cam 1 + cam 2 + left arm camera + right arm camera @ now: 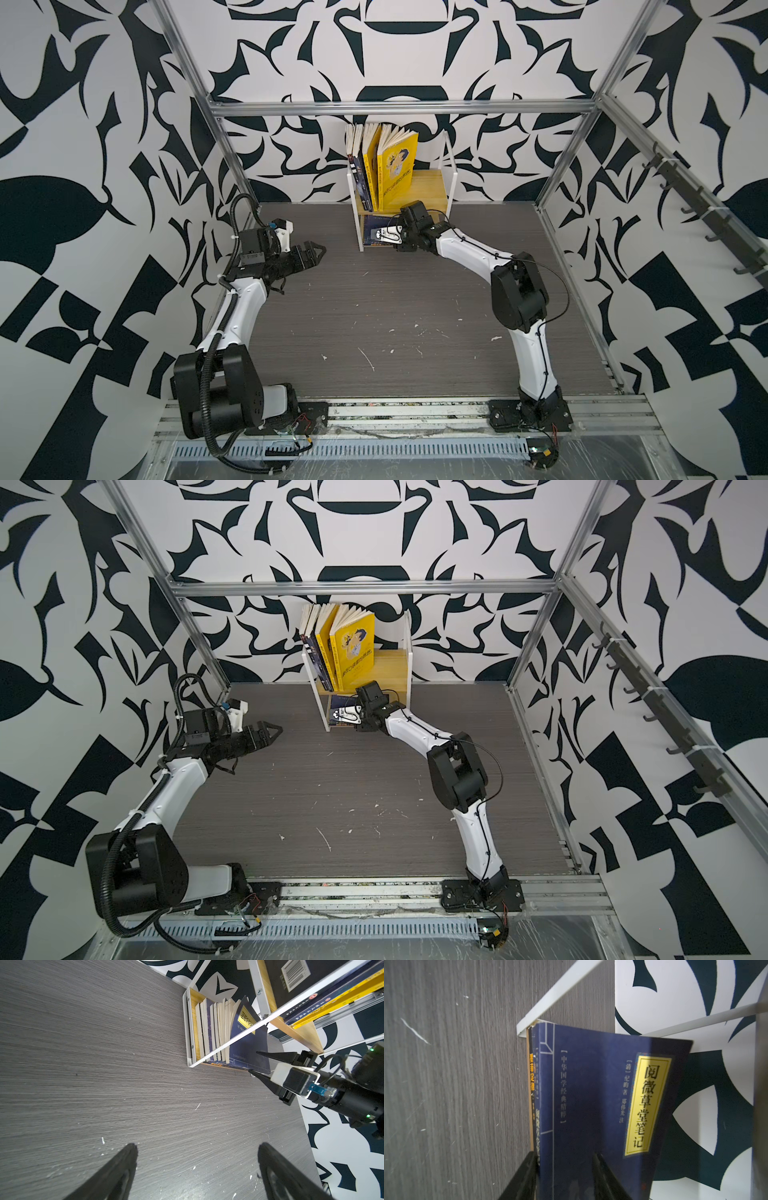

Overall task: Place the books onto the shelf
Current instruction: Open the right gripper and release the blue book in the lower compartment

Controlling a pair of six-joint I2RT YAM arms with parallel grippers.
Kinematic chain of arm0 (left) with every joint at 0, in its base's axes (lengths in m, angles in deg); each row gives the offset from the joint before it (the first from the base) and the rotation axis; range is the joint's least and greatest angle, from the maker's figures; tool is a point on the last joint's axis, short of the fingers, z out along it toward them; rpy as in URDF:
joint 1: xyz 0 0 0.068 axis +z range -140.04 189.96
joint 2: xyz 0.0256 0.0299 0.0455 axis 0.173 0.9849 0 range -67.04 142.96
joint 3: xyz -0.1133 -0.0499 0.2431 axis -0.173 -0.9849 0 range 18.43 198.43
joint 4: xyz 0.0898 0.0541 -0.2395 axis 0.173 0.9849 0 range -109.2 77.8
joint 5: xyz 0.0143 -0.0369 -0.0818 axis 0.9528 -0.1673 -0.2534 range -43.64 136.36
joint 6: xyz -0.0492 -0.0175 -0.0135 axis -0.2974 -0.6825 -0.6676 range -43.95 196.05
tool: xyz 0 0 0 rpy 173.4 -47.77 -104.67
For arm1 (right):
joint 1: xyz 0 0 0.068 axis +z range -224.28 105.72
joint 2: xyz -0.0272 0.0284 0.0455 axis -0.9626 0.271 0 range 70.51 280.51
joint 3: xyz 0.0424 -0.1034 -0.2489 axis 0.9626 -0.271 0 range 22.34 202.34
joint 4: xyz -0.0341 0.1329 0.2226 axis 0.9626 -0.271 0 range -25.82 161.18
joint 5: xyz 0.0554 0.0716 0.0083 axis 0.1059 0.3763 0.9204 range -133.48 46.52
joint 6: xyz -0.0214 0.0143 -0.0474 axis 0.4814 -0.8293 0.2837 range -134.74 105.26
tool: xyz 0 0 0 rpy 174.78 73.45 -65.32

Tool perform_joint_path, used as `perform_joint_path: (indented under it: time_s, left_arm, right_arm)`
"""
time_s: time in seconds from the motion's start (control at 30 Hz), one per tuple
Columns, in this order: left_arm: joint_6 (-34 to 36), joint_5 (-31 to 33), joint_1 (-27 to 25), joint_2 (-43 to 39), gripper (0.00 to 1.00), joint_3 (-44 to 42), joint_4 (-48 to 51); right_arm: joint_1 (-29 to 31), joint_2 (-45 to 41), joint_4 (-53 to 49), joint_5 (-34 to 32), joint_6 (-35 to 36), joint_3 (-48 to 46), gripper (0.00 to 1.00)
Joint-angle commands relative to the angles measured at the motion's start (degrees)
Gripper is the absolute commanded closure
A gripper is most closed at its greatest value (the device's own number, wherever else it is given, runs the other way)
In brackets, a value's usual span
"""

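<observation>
The shelf stands at the back middle of the table. Its upper tier carries navy books and two yellow books, all leaning left. Several navy books stand on the lower tier. My right gripper reaches into that tier's front and is part open at the outermost navy book, the one with a yellow title label, one finger at its spine and one on its cover. My left gripper hovers open and empty over the table's left side.
Dark wood-grain table with white scuffs. Aluminium frame posts rise at the back corners. A rail of black hooks runs along the right wall. Bare board shows on the upper tier to the right of the yellow books.
</observation>
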Motion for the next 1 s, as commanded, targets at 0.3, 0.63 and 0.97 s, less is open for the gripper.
perform_joint_path:
  time_s: [0.3,0.63,0.97]
  left_arm:
    - [-0.2,-0.8,0.2,-1.1,0.06,-0.9,-0.4]
    - [-0.3,-0.9,0.2,-1.0,0.06,-0.8,-0.4]
    - [-0.2,-0.8,0.2,-1.0,0.06,-0.9,-0.3]
  right_arm:
    - [-0.9,-0.2,0.7,-0.9,0.6,3.5,0.64]
    - [-2.1,-3.2,-1.4,0.4,1.1,0.7,0.58]
    - [-2.2,-2.0,-0.3,0.0,0.7,1.8,0.68]
